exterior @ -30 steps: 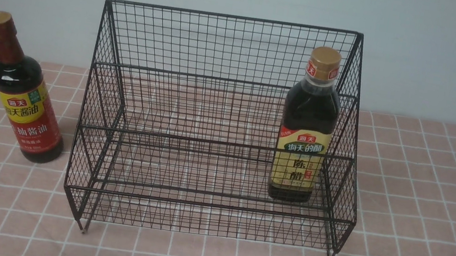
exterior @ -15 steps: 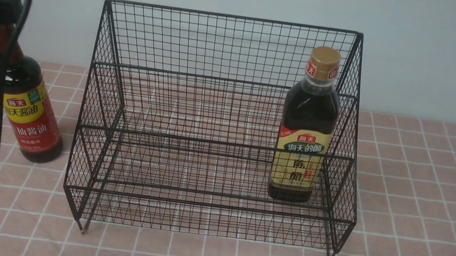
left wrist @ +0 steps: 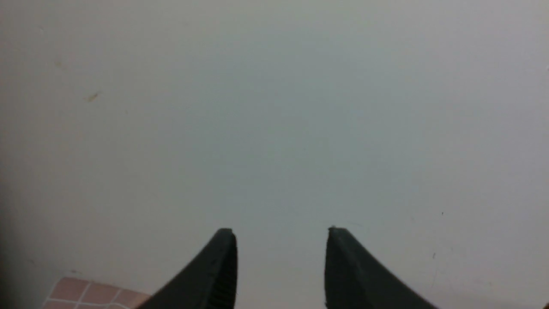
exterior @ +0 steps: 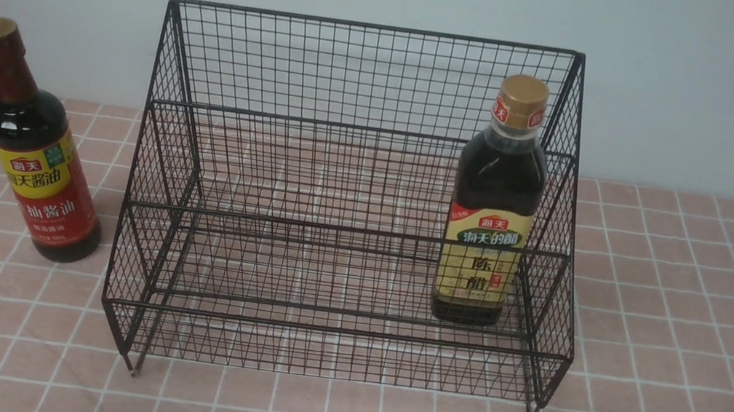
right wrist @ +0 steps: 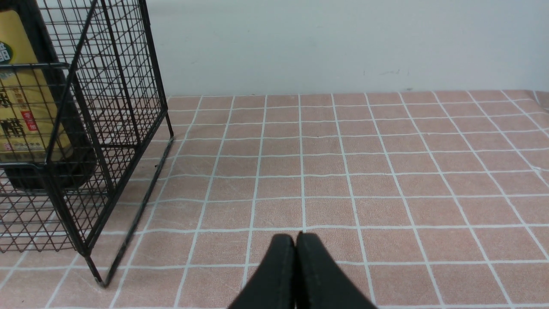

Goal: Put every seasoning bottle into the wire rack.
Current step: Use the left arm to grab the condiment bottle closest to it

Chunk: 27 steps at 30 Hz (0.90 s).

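The gold-capped bottle [exterior: 494, 204] is standing inside the right part of the rack [exterior: 354, 233]. The red-labelled bottle [exterior: 44, 173] is standing on the table [exterior: 684, 345], left of the rack. The left hand [left wrist: 281, 257] is spreading its fingers around nothing; the right hand [right wrist: 299, 257] is staying clenched.
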Motion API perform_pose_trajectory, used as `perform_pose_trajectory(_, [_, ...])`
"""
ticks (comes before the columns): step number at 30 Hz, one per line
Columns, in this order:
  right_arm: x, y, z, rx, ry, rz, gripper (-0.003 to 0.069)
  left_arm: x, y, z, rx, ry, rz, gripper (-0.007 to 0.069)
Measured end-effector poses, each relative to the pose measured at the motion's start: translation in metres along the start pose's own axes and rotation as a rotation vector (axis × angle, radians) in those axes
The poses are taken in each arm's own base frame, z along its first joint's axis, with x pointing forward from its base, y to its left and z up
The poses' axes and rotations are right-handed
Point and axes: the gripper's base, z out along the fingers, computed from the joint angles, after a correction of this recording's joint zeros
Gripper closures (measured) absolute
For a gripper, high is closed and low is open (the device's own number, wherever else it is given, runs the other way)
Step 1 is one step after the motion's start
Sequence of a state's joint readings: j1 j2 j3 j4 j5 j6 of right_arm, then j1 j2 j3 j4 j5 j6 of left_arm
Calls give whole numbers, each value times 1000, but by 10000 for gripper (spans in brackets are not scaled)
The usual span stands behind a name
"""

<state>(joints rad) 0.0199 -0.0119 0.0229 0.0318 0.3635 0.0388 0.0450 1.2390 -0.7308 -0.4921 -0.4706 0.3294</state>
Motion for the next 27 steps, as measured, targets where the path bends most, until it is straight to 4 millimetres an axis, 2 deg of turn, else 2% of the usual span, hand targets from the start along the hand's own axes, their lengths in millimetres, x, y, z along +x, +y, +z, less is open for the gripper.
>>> perform_pose_trajectory(5, [0,0,0,0,0,0,673,23,-3,17,11,49,-26,106])
perform_pose_trajectory(10, [0,0,0,0,0,0,673,45,-5,32,30,86,25,7])
perform_pose_trajectory(21, [0,0,0,0,0,1,673,65,-8,42,55,140,56,13])
perform_pose_trajectory(25, [0,0,0,0,0,1,673,74,-8,46,53,165,62,36])
perform_pose_trajectory(27, [0,0,0,0,0,1,673,78,-8,47,52,178,64,79])
